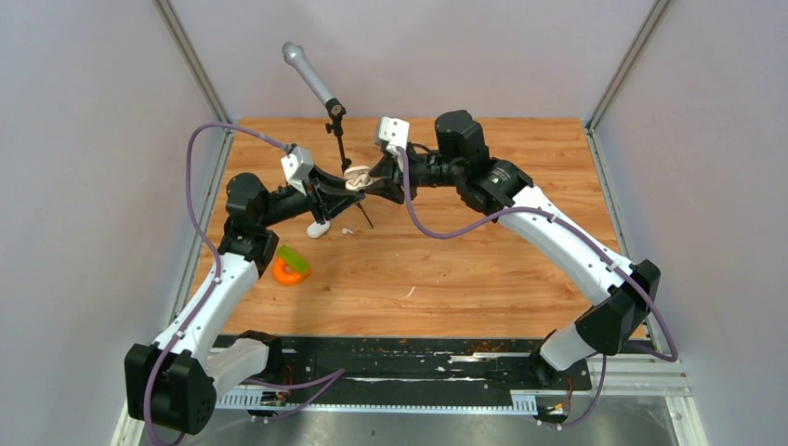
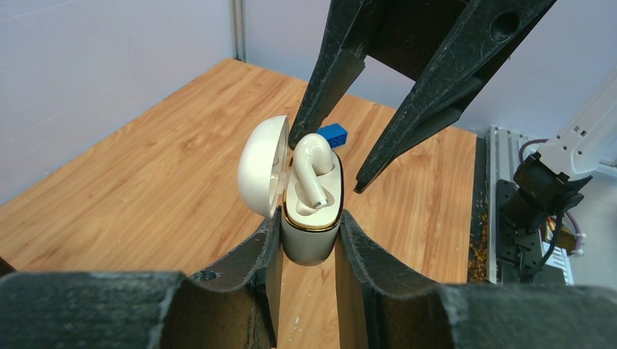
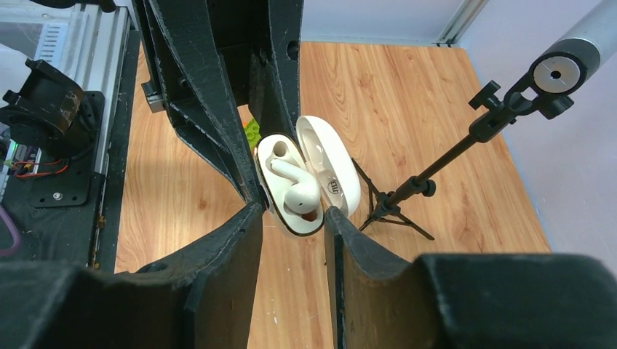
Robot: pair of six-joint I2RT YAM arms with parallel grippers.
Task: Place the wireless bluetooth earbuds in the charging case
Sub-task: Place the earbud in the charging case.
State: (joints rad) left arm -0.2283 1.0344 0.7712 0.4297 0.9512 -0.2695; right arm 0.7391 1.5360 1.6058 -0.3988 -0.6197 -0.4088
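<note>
Left wrist cam first: closest to the lens are the left jaws. Their two black fingers (image 2: 240,265) fill the bottom of the shot and are clamped tight on the lower body of the charging case (image 2: 309,243). The lid (image 2: 258,174) is swung open off to the left of those jaws. One earbud (image 2: 313,163) sits in the case, stem lying across its top and head sticking up above the gold rim, so it's not fully seated. The right jaws point down from above, spread apart with the bud between their tips. One tip is just beside the bud's head and the other is clear of it, so they're open and not pinching anything. A little blue block (image 2: 334,134) lies on the tabletop (image 2: 145,182) beyond the right jaws.

Right wrist cam: the right jaws' own fingers (image 3: 218,269) are at the bottom, parted, and the end of the case sits right at the gap between the tips. The bud lies in the tan inside, with the lid off to the right. The left jaws reach down from the top, pinching the case's sides. A mic stand (image 3: 436,171) stands on the tabletop to the right of the jaws.

Top cam: both sets of jaws meet over the far half of the tabletop with the case held between them. Just beside the left jaws, on the near side, there's a small white thing (image 1: 319,229), can't tell what. Nearer still are a green block (image 1: 294,255) and an orange ring (image 1: 292,270).
</note>
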